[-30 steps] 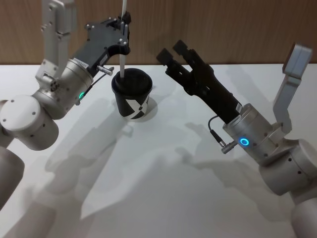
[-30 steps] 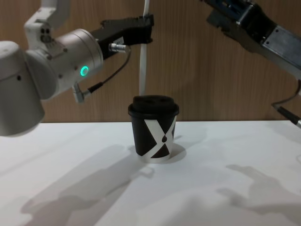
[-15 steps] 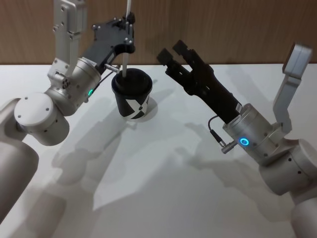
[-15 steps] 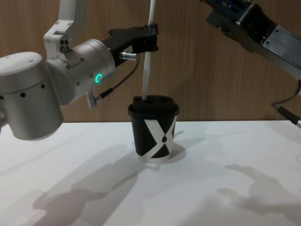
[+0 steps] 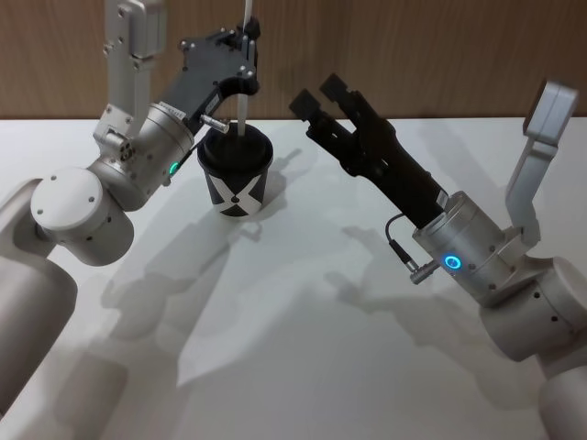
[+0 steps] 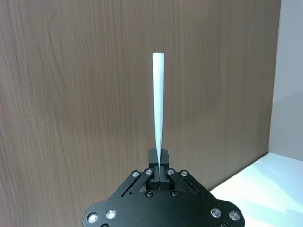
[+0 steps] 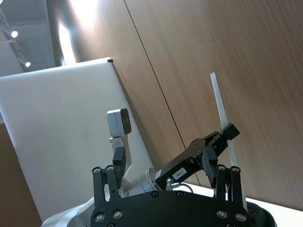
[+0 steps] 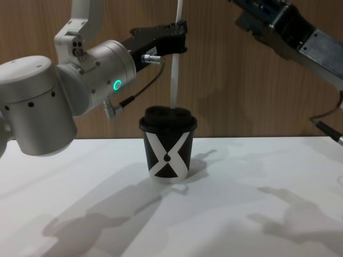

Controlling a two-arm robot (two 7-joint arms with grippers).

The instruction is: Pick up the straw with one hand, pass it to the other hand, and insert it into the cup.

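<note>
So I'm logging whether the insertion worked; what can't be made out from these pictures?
- The straw's lower end: the cup's lid hides whether it entered, in head and chest views.
- Straw's top: cut off by the upper edge in both.
- Right gripper: fingertips cut off by the chest view's top edge.

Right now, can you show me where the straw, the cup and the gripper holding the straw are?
straw (image 8: 174,80), chest view, on its white shaft above the lid.
cup (image 8: 167,155), chest view, on the white X mark.
left gripper (image 5: 248,35), head view, between its fingertips clamped on the straw.
</note>
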